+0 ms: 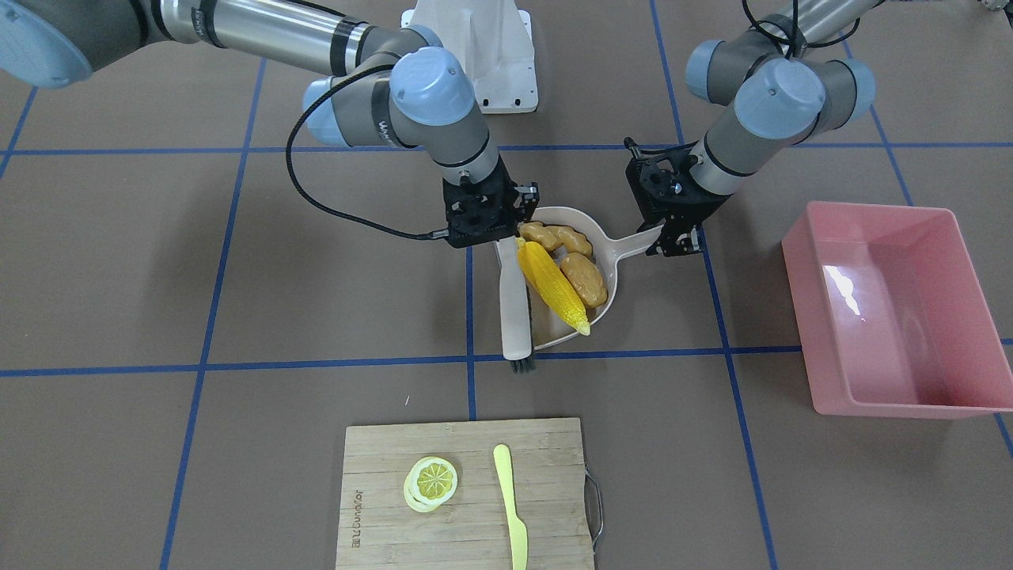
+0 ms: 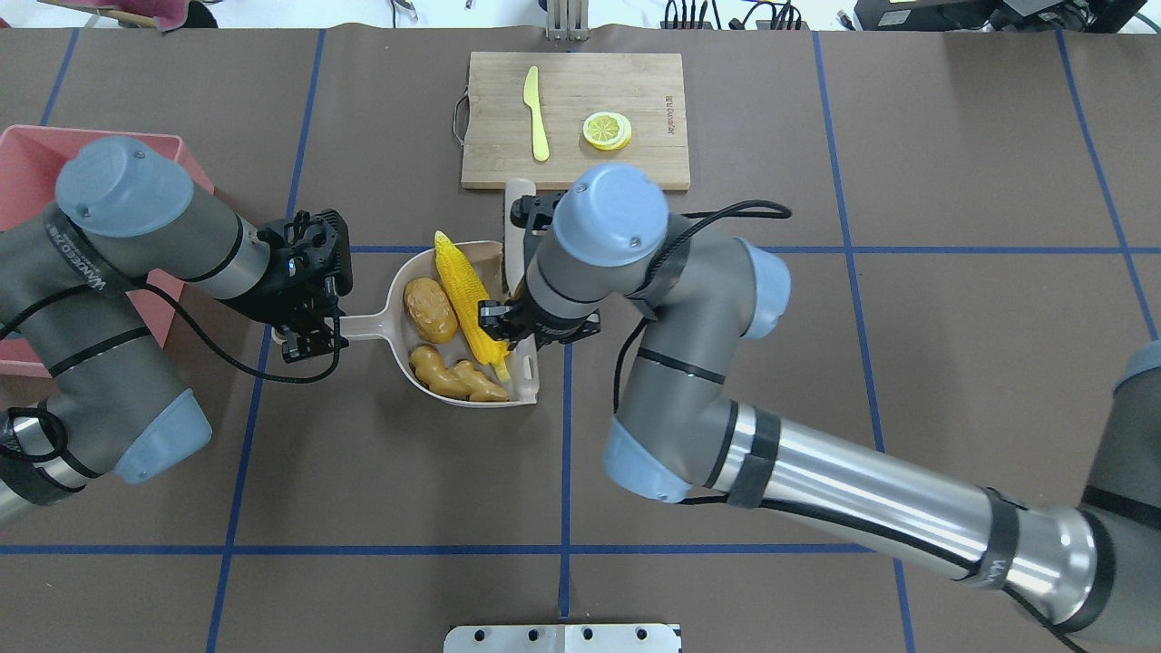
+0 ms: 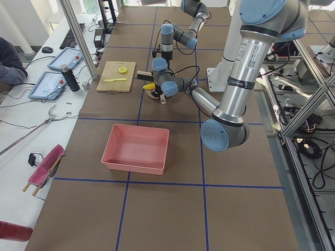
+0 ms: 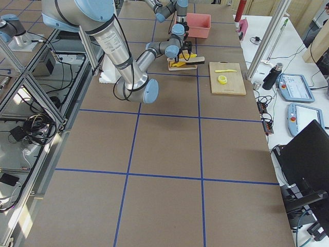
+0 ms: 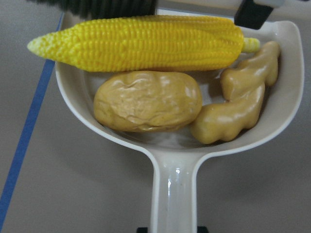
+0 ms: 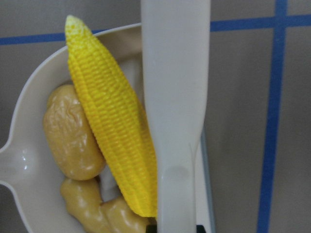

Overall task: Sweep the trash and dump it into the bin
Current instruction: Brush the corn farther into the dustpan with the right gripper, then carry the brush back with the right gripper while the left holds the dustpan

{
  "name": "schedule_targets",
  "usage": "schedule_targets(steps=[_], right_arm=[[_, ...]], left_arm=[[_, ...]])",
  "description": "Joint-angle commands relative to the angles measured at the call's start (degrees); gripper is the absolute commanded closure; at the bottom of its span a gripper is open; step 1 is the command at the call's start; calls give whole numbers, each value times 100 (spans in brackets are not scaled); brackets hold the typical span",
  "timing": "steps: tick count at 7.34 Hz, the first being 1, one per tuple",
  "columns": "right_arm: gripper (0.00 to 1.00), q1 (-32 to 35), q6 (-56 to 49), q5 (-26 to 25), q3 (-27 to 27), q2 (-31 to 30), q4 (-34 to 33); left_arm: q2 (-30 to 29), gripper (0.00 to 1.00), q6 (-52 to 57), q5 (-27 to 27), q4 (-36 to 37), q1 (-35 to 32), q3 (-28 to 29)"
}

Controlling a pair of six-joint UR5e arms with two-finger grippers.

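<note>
Trash loaded in the dustpan.
Overhead: left fingers pinch its handle at 9 o'clock; right fingers pinch the brush at 3 o'clock.

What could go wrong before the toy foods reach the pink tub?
The long yellow corn cob pokes past the beige plastic dustpan rim; it may roll off when the left gripper lifts. The white brush in the right gripper lies along the pan's mouth and could snag it.
</note>
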Motion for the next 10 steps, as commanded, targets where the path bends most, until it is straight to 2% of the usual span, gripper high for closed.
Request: schedule_targets(steps=[1,3,4,6,8,10], right_arm=[[100,416,-554,307,1541,-892,-1078],[100,627,-914,230,2317,-1534,-1503],[100,732,-1116,203,2538,-1902,-1565],[100,1284,-1546,263,2943,-2536,-1592],[100,1655,-2092,387,3085,-2750,-2038],[100,1735,-2094,335,3138,-2758,-2277]], left_arm=[[21,91,-10,-7,-190,-6,0],[39,92,-10,2,-287,2,8],[39,94,-10,2,-314,-6,0],[39,99,-568,2,-916,-6,26],[65,100,-932,2,-1288,-6,61],[153,100,-1266,19,-1657,-6,61]])
